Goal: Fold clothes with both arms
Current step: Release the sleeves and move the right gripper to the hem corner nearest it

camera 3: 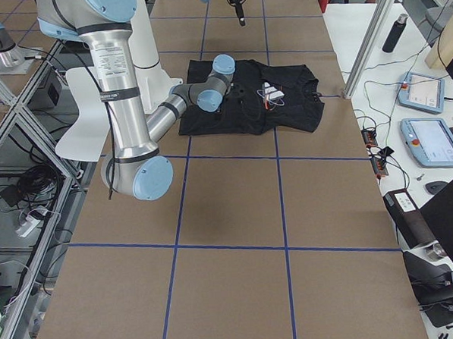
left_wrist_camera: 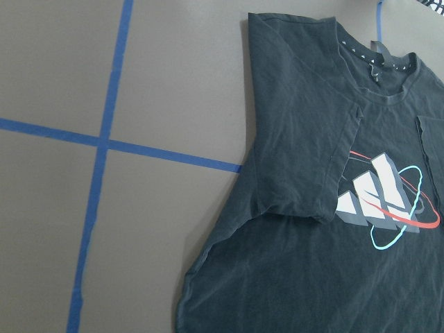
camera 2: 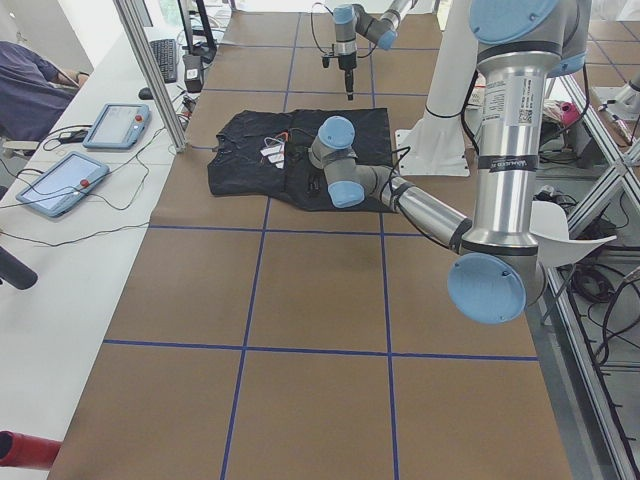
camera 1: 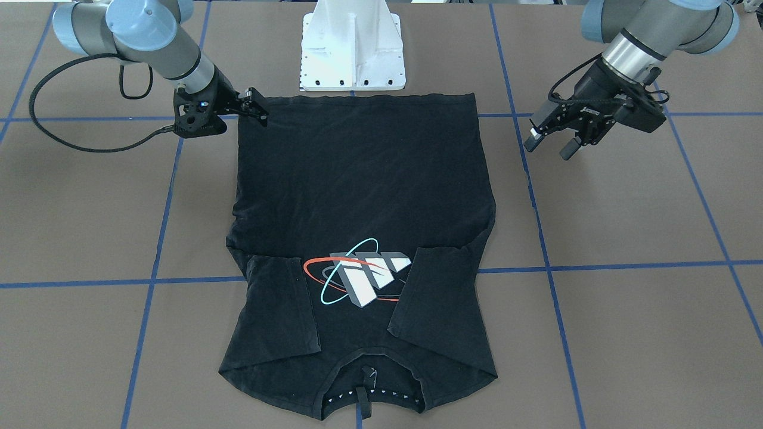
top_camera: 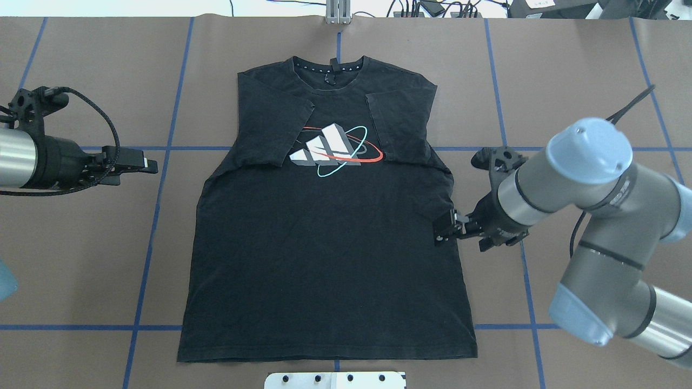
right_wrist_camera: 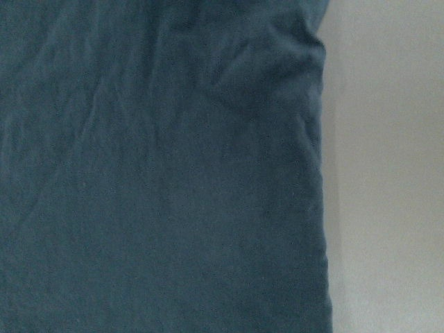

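Left end effector [camera 1: 548, 149] spread wide over bare table [camera 1: 626, 208], right end effector [top_camera: 444, 231] poised at T-shirt [top_camera: 324, 254] side edge, spread unclear, T-shirt flat mid-table, sleeves folded inward.

The overhead camera looked forward and down on the worktop [top_camera: 81, 259]; the front camera faced it steeply from opposite. Two end cameras looked along it from afar. All shared the black T-shirt [top_camera: 324, 243]; the right wrist camera, very near, apparently showed its edge.
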`<control>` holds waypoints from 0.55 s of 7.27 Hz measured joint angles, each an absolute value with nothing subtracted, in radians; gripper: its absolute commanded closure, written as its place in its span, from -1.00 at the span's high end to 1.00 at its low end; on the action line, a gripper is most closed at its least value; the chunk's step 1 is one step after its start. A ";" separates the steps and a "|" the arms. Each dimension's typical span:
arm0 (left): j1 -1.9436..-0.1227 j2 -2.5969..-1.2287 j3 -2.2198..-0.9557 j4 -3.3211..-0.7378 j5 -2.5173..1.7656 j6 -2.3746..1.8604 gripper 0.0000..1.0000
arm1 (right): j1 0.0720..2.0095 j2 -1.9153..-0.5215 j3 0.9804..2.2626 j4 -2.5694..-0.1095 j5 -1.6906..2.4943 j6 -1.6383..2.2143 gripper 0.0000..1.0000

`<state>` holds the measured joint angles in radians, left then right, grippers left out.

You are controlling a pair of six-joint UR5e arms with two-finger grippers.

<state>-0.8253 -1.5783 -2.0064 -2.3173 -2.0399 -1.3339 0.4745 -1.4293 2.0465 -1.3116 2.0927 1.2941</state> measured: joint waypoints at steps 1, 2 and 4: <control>-0.825 -1.578 -2.012 -2.318 -2.036 -1.334 0.99 | 0.420 -1.484 2.083 -1.312 2.063 1.303 1.00; -0.825 -1.579 -2.016 -2.318 -2.033 -1.334 0.99 | 0.380 -1.521 2.098 -1.312 2.038 1.306 0.99; -0.824 -1.585 -2.021 -2.318 -2.031 -1.336 0.99 | 0.319 -1.543 2.092 -1.312 1.987 1.307 0.89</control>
<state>-0.8240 -1.5852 -2.0208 -2.3179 -2.0313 -1.3355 0.3189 -1.5428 2.0922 -1.3115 1.9868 1.3068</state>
